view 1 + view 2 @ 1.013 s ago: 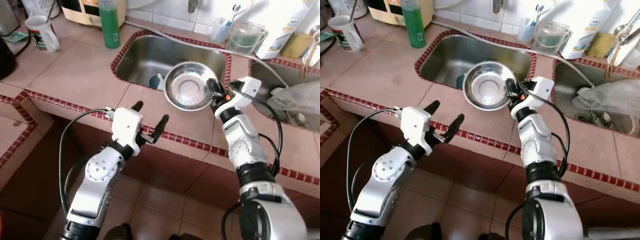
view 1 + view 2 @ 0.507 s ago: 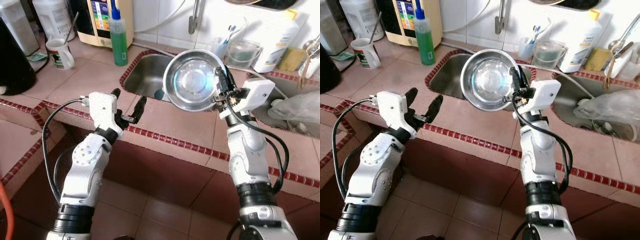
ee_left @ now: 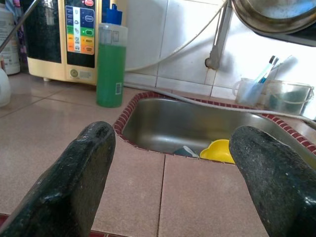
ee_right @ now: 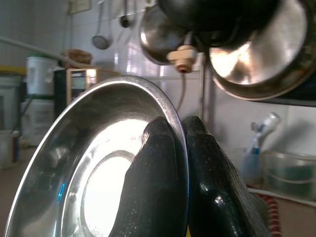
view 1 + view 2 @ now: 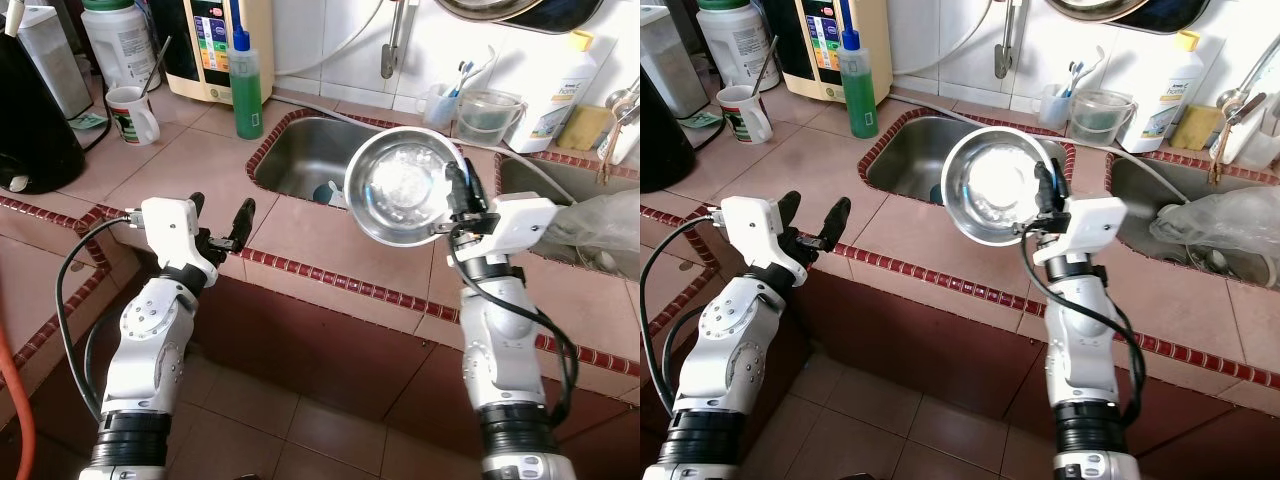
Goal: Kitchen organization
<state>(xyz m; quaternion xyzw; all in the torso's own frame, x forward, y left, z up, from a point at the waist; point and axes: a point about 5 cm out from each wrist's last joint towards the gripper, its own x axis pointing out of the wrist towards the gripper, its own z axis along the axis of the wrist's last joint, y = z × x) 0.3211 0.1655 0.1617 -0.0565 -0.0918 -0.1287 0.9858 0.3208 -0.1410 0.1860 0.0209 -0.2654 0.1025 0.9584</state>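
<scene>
Above the near edge of the bench (image 5: 150, 160), the right claw (image 5: 455, 200) pinches the rim of the steel bowl (image 5: 400, 198) — now lifted clear and tipped on edge, so it looks bound for storage. Left claw (image 5: 218, 222) hovers open, empty.

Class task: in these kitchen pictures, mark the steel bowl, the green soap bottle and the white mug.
steel bowl (image 5: 400, 195), left eye view, the shiny inside of the bowl.
green soap bottle (image 5: 247, 95), left eye view, the middle of its green body.
white mug (image 5: 740, 110), right eye view, its outer wall.
</scene>
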